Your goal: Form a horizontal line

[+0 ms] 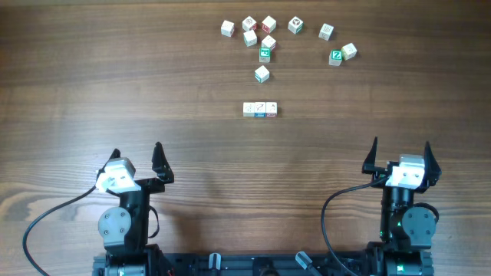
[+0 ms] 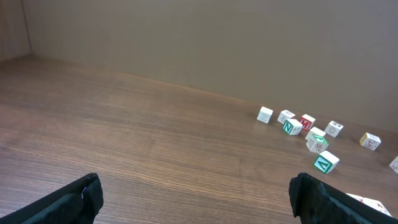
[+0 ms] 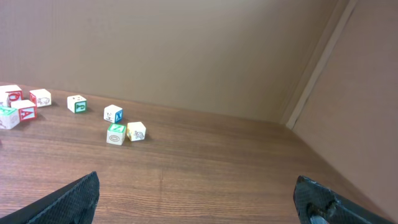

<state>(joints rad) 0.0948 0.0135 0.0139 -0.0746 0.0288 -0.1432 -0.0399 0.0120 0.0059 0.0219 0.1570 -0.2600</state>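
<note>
A short straight row of three small whitish cubes (image 1: 259,110) lies side by side at the table's middle; the middle one is blue-edged, the right one red-marked. A sliver of it shows at the lower right edge of the left wrist view (image 2: 368,203). My left gripper (image 1: 136,159) is open and empty near the front left, well short of the row; its fingers frame bare wood in the left wrist view (image 2: 196,196). My right gripper (image 1: 400,154) is open and empty at the front right, and in the right wrist view (image 3: 198,196) nothing lies between its fingers.
Several loose cubes lie scattered at the back: a cluster (image 1: 253,32), a single white cube (image 1: 261,73) above the row, and a green-printed one (image 1: 335,57) beside a pale one (image 1: 349,51). A brown wall (image 3: 336,93) stands at the right.
</note>
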